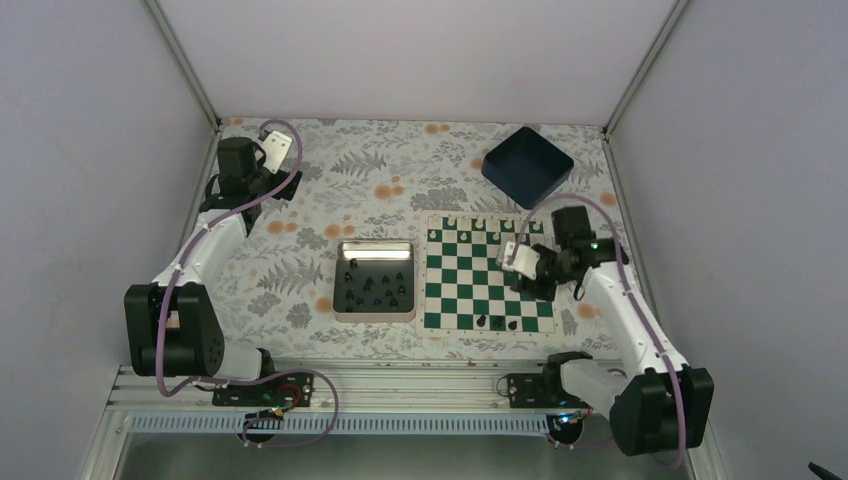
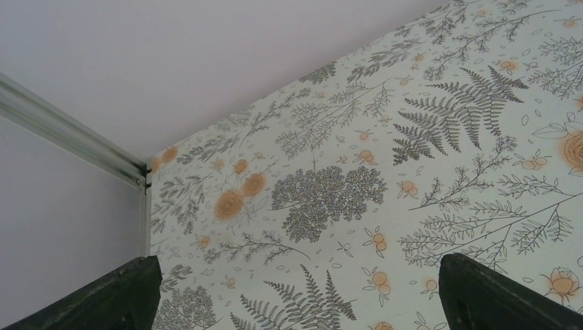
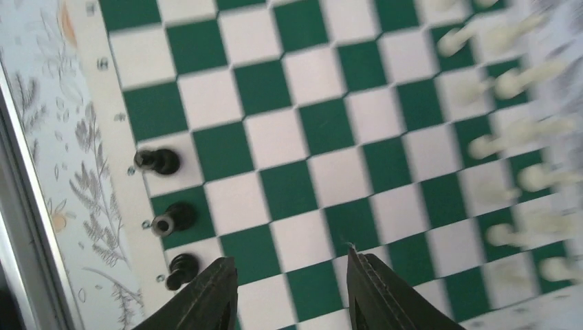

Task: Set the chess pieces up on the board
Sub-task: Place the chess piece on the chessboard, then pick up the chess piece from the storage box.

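Board (image 1: 470,280) under my R end effector (image 3: 287,258), fingers apart, empty; 3 chess pieces (image 3: 175,218) on board's near row. L end effector (image 2: 299,275) wide open, left of board.

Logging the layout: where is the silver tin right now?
Top view: the silver tin sits mid-table, just left of the board, holding loose black pieces.

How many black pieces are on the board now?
3: one black piece, a second, a third, on neighbouring squares of the board's near edge row. The right gripper may hide others.
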Action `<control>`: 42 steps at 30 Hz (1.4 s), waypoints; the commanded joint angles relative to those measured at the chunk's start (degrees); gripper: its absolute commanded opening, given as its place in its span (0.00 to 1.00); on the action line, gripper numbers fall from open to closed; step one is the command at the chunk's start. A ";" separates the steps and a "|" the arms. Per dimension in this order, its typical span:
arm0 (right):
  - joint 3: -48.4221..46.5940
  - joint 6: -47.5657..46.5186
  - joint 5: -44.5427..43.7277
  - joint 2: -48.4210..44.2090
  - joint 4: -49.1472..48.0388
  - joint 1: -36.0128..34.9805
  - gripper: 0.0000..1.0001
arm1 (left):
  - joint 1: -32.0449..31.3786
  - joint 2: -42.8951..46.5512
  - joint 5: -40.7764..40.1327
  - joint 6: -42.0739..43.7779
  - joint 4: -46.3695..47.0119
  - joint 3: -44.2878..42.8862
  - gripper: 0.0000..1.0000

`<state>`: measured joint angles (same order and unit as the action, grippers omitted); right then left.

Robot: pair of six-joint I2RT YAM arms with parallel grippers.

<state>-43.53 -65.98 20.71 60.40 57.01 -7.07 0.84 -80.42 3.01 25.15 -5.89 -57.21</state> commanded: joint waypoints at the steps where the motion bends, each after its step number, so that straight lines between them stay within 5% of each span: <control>1: -12.01 1.29 5.99 3.60 6.98 -1.24 0.44 | -0.09 -0.04 0.02 0.88 0.53 -0.89 1.00; 5: -21.51 4.98 8.60 9.87 5.45 -5.56 0.45 | -0.14 0.13 0.27 0.87 0.65 -1.07 1.00; 18: -41.91 21.52 -2.91 37.69 -11.98 -38.41 0.43 | -0.12 1.62 0.98 0.75 0.35 -0.84 1.00; 28: -45.91 24.58 -3.85 50.70 -22.55 -45.71 0.38 | -0.09 2.68 1.74 0.34 0.57 -0.74 1.00; 42: -52.27 23.03 -3.18 62.68 -25.00 -46.45 0.38 | -0.06 3.34 2.41 0.25 1.26 0.09 1.00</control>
<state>-93.47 -43.00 17.04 121.32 34.02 -52.90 0.86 -78.56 4.32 25.26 -5.76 -57.19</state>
